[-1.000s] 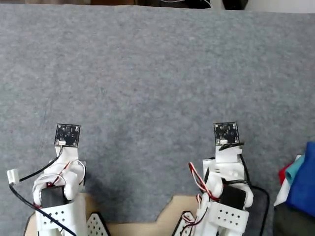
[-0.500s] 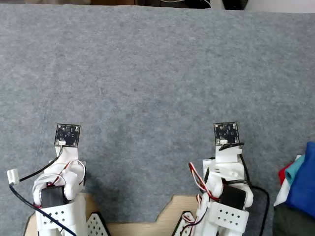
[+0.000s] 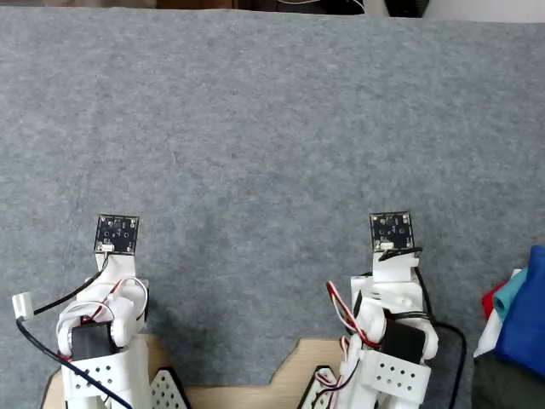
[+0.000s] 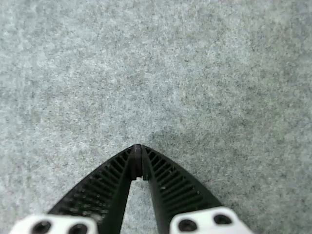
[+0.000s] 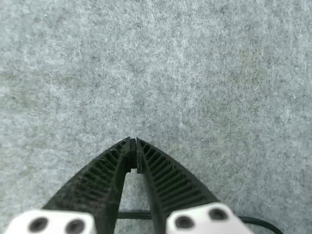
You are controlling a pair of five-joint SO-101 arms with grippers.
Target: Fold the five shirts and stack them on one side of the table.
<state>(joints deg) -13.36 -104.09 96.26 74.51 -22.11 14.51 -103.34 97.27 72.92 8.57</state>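
Crouching at the near edge of the grey felt-covered surface point(image 3: 272, 128), the two white arms sit folded back over their bases, one arm point(image 3: 102, 315) well apart from the other arm point(image 3: 387, 315). The black ribbed left tool point(image 4: 137, 148) hangs above bare felt with its tips pressed together on nothing. The black ribbed right tool point(image 5: 132, 141) looks the same, with its tips meeting and holding nothing. A bunched heap of shirts point(image 3: 521, 319), blue uppermost with teal, red, white and dark cloth showing, lies unfolded at the right side, near the arm on that side and partly cut off by the edge of the high view.
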